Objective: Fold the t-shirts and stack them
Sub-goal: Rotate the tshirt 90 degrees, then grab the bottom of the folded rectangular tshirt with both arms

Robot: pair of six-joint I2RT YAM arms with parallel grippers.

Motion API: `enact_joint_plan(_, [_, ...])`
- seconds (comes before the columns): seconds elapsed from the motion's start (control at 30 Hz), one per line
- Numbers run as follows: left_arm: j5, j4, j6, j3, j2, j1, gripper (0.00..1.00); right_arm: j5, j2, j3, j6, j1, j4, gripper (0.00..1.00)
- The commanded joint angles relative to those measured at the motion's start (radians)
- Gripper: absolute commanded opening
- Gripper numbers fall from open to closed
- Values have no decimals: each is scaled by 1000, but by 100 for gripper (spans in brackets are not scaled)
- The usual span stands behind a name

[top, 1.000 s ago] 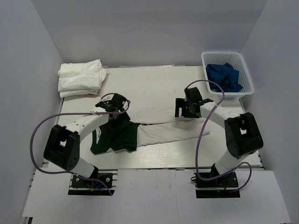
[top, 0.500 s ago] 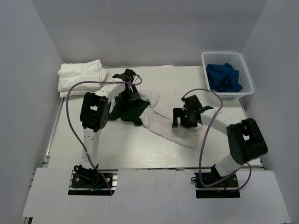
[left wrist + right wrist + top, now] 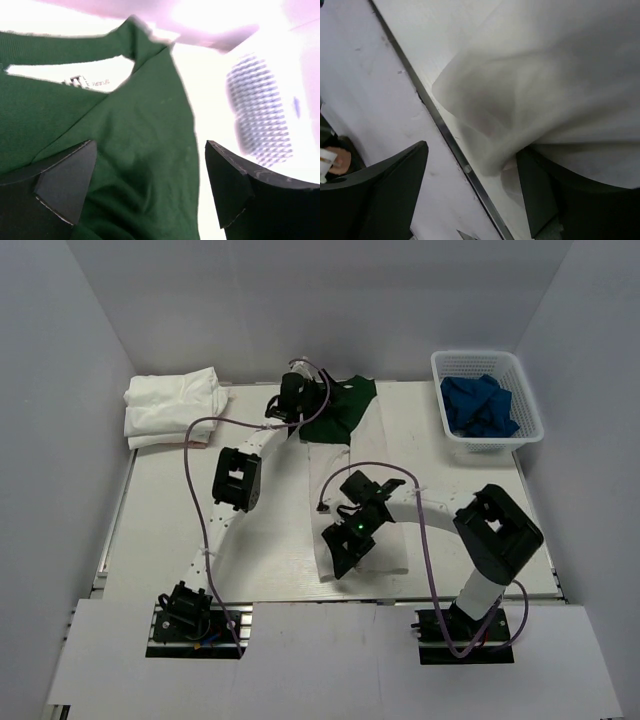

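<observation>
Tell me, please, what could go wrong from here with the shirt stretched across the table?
The t-shirt's white hem by the right end effector lies at the table's near edge, so it may slide off. Its green end by the left end effector reaches the far wall and could bunch there.

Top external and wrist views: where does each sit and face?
Top external: above, behind the robot, looking down on the table; left arm and right arm show.
Left wrist: on the left arm, facing the tee's green part; its fingers show.
Right wrist: on the right arm, facing the tee's white end at the table edge; its fingers show.
Wrist views share the tee.
</observation>
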Motion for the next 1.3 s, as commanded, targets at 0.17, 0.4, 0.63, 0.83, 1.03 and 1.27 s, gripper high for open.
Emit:
enact_joint_plan(0.17, [-53,215,-208,-55,151,9,100,-138,71,102,-133,70,-82,67])
enact_joint_plan(0.4, [-31,166,-159,69,-5,30,100,81,-37,205,-23,73,-27,91])
enact_joint_plan(0.63, [-64,-156,105,-40,-484,20,100,426,-287,179,282,60,28,91])
enact_joint_plan(0.83, [136,-294,171,-513,-951,-9,100,725,-526,-47,526,13,-33,91])
enact_joint_plan(1.03, [35,-397,125,-1123,-1288,-107,100,799,-667,-193,644,-58,-157,91])
enact_joint_plan(1.27, [64,-408,-106,-1737,-1535,-298,100,644,-740,-336,666,-125,-214,91])
